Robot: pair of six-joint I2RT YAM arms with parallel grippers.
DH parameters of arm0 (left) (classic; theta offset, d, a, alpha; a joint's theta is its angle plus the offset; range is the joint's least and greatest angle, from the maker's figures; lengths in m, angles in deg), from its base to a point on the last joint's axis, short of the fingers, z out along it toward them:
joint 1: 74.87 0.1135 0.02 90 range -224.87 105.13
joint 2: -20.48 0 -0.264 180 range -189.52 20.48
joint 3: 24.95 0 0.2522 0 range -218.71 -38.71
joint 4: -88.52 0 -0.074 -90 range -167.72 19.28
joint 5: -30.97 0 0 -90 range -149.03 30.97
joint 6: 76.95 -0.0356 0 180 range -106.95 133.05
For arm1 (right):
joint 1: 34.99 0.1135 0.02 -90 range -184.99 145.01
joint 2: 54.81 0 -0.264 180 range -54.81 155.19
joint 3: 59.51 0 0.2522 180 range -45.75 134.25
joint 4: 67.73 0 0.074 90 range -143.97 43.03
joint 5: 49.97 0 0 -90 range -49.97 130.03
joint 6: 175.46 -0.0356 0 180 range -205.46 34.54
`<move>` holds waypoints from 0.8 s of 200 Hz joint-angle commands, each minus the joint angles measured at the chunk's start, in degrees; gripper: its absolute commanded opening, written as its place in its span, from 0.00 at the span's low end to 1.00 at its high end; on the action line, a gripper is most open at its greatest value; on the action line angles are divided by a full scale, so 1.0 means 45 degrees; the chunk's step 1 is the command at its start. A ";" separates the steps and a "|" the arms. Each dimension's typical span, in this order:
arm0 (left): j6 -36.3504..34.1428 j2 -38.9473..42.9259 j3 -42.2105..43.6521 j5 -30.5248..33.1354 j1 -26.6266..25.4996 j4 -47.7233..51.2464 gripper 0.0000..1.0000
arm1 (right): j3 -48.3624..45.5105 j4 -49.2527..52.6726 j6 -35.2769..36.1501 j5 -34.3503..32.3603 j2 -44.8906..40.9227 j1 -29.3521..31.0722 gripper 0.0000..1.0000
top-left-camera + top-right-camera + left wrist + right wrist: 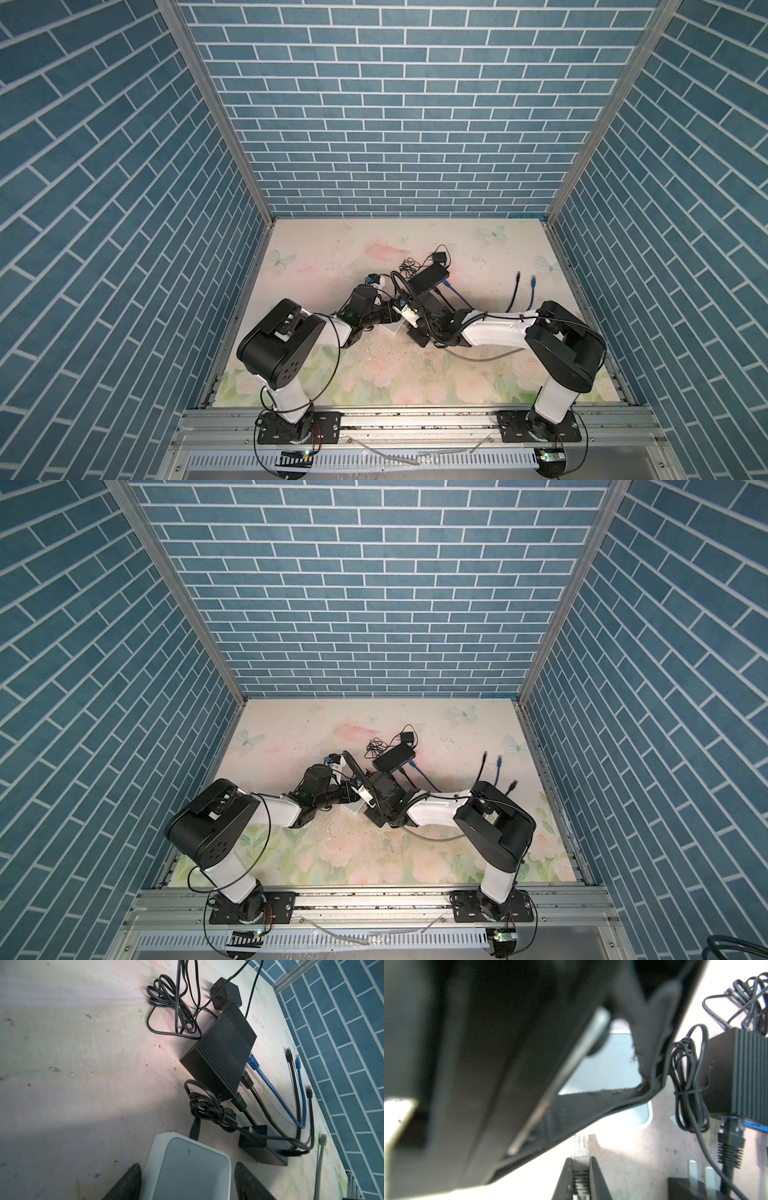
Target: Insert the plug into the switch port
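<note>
A white switch [182,1178] lies on the table between the fingers of my left gripper [187,1164], which is shut on its sides. In both top views only a corner of the switch [394,328] [352,808] shows under the two wrists. My right gripper [580,1158] is shut on the grey boot of the plug [580,1145], whose clear tip sticks out beyond the fingertips. The plug points toward the switch [608,1072], close to its near edge and apart from it. My left gripper's dark body fills much of the right wrist view. The port is hidden.
A black ribbed box [222,1049] [428,277] with a blue and two black cables plugged in lies behind the switch. Near it are a black adapter [226,993], coiled cords [172,1007] and a second adapter [261,1147]. Loose black [518,275] and blue [533,279] plugs lie at right.
</note>
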 commanded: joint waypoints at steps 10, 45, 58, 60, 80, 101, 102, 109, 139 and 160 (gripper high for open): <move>0.0520 -0.1081 0.0679 -0.1899 -0.1019 0.2024 0.72 | 0.1070 -0.2264 -0.0406 0.0345 0.0699 -0.0036 0.00; 0.0327 -0.1643 0.0558 -0.2940 -0.1173 0.1394 0.71 | 0.1055 -0.3412 0.0261 0.1246 0.0975 -0.0043 0.00; 0.0325 -0.1692 0.0605 -0.3119 -0.1188 0.1214 0.71 | 0.1038 -0.3871 0.0476 0.1465 0.1019 -0.0028 0.00; 0.0324 -0.1706 0.0597 -0.3129 -0.1188 0.1215 0.71 | 0.1045 -0.3923 0.0492 0.1454 0.1044 -0.0022 0.00; 0.0166 -0.1691 0.0641 -0.3377 -0.1260 0.1215 0.71 | 0.1059 -0.4499 0.0770 0.1980 0.1058 -0.0035 0.00; -0.0163 -0.1746 0.0564 -0.3757 -0.1378 0.1395 0.71 | 0.1092 -0.4941 0.1316 0.2344 0.1011 -0.0038 0.00; -0.0173 -0.1758 0.0569 -0.3777 -0.1381 0.1403 0.71 | 0.1112 -0.4942 0.1336 0.2336 0.1005 -0.0039 0.00; -0.0271 -0.1797 0.0530 -0.3865 -0.1430 0.1517 0.71 | 0.1194 -0.4932 0.1491 0.2404 0.0966 -0.0047 0.00; -0.0437 -0.1895 0.0556 -0.4113 -0.1549 0.1664 0.71 | 0.1776 -0.4266 0.2149 0.2839 0.0844 -0.0178 0.00; -0.0363 -0.1925 0.0576 -0.4075 -0.1670 0.1548 0.71 | 0.2038 -0.4366 0.2176 0.3076 0.0965 -0.0225 0.00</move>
